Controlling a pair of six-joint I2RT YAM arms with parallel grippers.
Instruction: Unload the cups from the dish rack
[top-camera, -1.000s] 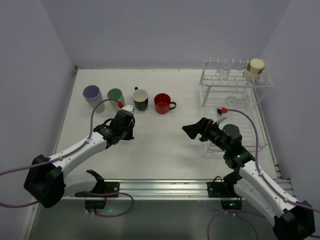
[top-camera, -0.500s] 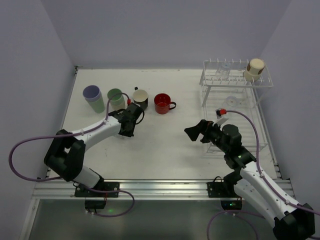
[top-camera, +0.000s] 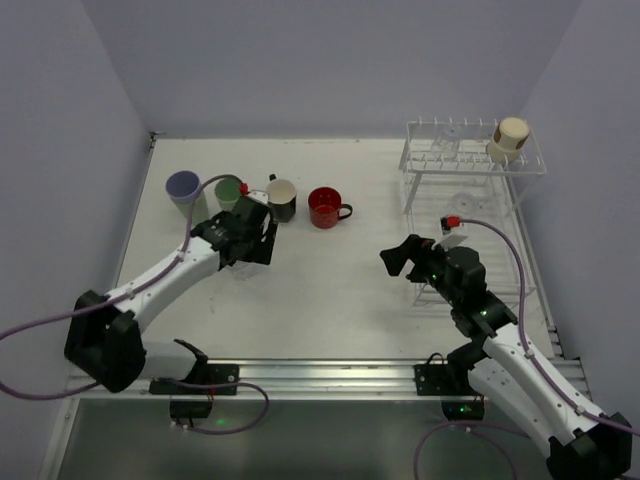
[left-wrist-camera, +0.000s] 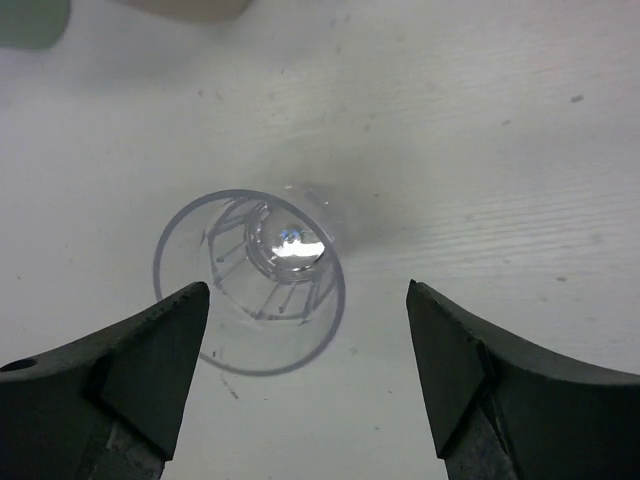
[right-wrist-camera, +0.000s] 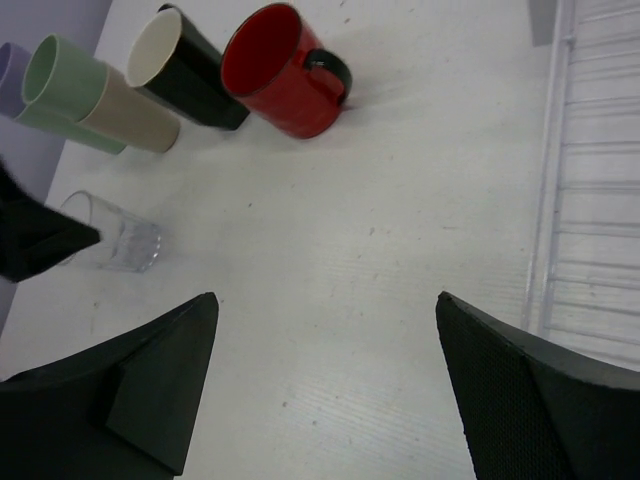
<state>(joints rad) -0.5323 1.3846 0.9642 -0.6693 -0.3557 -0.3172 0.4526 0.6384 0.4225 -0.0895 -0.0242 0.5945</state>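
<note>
A small clear glass (left-wrist-camera: 250, 280) stands upright on the table between the fingers of my open left gripper (left-wrist-camera: 308, 300), nearer the left finger and free of both. It also shows in the right wrist view as the clear glass (right-wrist-camera: 115, 240). Behind my left gripper (top-camera: 247, 238) stand a lavender tumbler (top-camera: 182, 187), a pale green tumbler (top-camera: 229, 190), a black mug (top-camera: 282, 198) and a red mug (top-camera: 325, 207). The dish rack (top-camera: 470, 170) at the right back carries a beige tumbler (top-camera: 510, 137) on its top tier. My right gripper (top-camera: 402, 258) hangs open and empty left of the rack.
The rack's lower wire shelf (right-wrist-camera: 590, 200) lies close on the right of my right gripper (right-wrist-camera: 325, 300). Walls close the table in on the left, back and right. A metal rail (top-camera: 320, 375) runs along the near edge.
My left gripper has opened and let go of the clear glass, which now stands on the table. The right gripper has narrowed a little and drifted slightly right.
</note>
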